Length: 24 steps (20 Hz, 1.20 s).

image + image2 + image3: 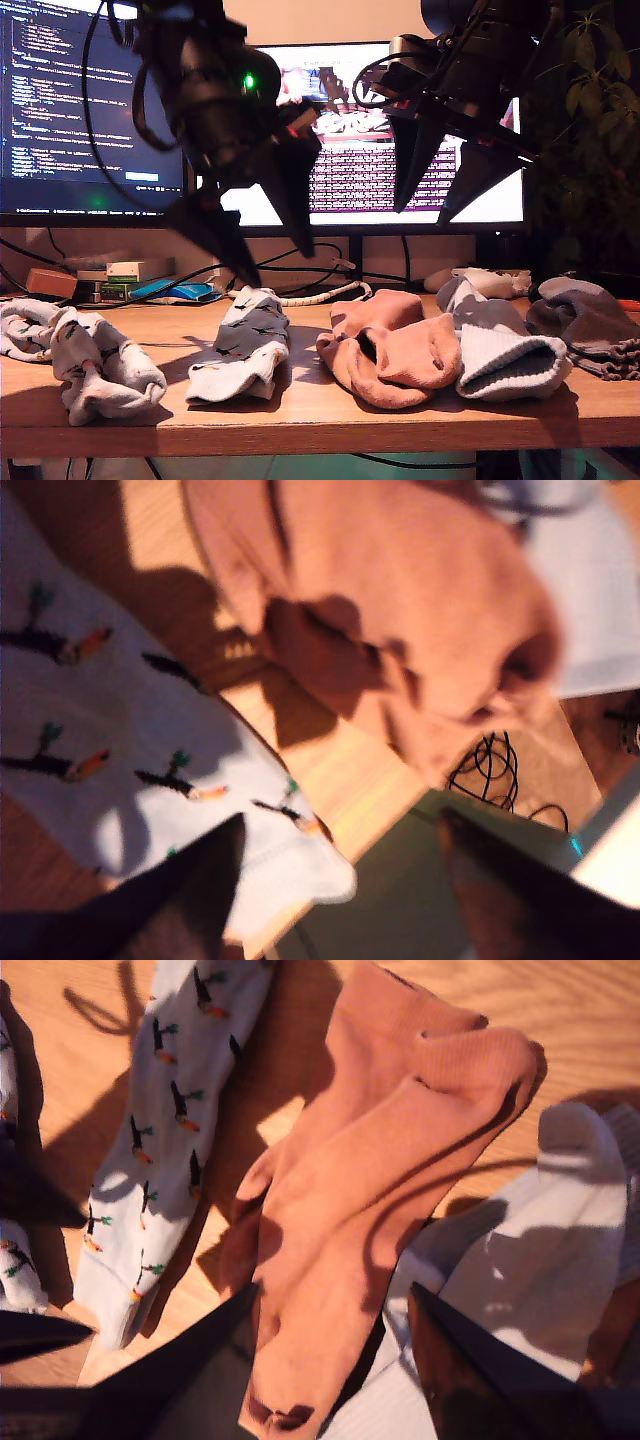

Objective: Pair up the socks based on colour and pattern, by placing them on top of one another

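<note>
1. My first end effector (278,268) (340,890) hangs low in the middle-left of the exterior view, its dark pointed fingers spread apart and holding nothing. One tip is close above the cuff end of a pale blue sock with small dark and orange prints (245,345) (130,740) (170,1110).
2. That printed sock lies lengthwise on the light wooden table (300,410), left of centre in the exterior view.
3. A second pale printed sock (80,355) lies crumpled at the lower left of the exterior view, apart from the first.
4. My second end effector (424,215) (335,1300) is held high in the upper right of the exterior view, fingers apart and empty, well clear of the table.
5. Below it, two plain salmon-pink socks (395,350) (400,610) (370,1190) lie overlapping, just right of centre in the exterior view.
6. A ribbed light blue-white sock (505,350) (530,1270) sits touching the salmon pair on the exterior view's right.
7. A grey-taupe sock with a frilly cuff (590,320) lies at the far right edge of the exterior view.
8. Lit computer monitors (60,100) fill the background of the exterior view.
</note>
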### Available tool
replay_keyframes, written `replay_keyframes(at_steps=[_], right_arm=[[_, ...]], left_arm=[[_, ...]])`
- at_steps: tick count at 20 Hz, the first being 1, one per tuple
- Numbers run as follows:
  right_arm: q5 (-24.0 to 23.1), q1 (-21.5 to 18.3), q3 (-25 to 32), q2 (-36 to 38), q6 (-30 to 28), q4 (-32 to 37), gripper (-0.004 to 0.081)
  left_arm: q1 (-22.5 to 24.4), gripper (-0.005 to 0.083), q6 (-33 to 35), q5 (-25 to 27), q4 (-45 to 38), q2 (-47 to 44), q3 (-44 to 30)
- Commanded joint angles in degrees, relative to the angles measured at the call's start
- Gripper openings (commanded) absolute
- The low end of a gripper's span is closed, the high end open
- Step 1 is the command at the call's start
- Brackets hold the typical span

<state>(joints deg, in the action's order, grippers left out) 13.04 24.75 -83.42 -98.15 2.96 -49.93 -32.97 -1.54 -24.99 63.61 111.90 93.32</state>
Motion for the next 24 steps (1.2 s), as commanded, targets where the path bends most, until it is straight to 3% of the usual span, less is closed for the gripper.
replay_keyframes(at_steps=[1,2,3,7,12,17,21,24], right_arm=[[0.1,-0.8,-0.3,0.2,0.0,0.8,0.0421],[0.1,-1.2,-0.3,-0.5,0.2,1.2,0.0421],[0.1,-1.4,-0.3,-1.5,1.0,1.7,0.0421],[0.6,-2.7,-0.3,-6.8,3.8,4.2,0.0421],[4.6,-2.6,-0.3,-11.4,7.7,8.9,0.0421],[4.6,-2.6,-0.3,-12.7,9.4,12.8,0.0420],[4.5,-2.6,-0.4,-13.8,10.7,15.0,0.0305],[4.3,-2.6,-0.4,-15.4,10.6,14.4,0.0414]], left_arm=[[0.2,0.0166,0.6,0.5,0.7,0.9,-0.4],[0.3,0.0016,0.7,0.8,0.7,0.7,-0.4],[0.3,-0.0016,2.6,1.9,0.1,0.4,-0.4],[0.3,-0.0019,2.6,9.0,-2.7,-4.2,-0.5],[0.3,-0.0019,2.6,12.7,-6.7,-11.9,-3.3],[0.3,-0.0019,2.5,13.7,-15.1,-20.5,-15.8],[0.3,-0.0019,0.9,14.7,-23.0,-25.2,-27.7],[0.3,-0.0019,0.1,15.8,-26.2,-27.6,-33.3]])
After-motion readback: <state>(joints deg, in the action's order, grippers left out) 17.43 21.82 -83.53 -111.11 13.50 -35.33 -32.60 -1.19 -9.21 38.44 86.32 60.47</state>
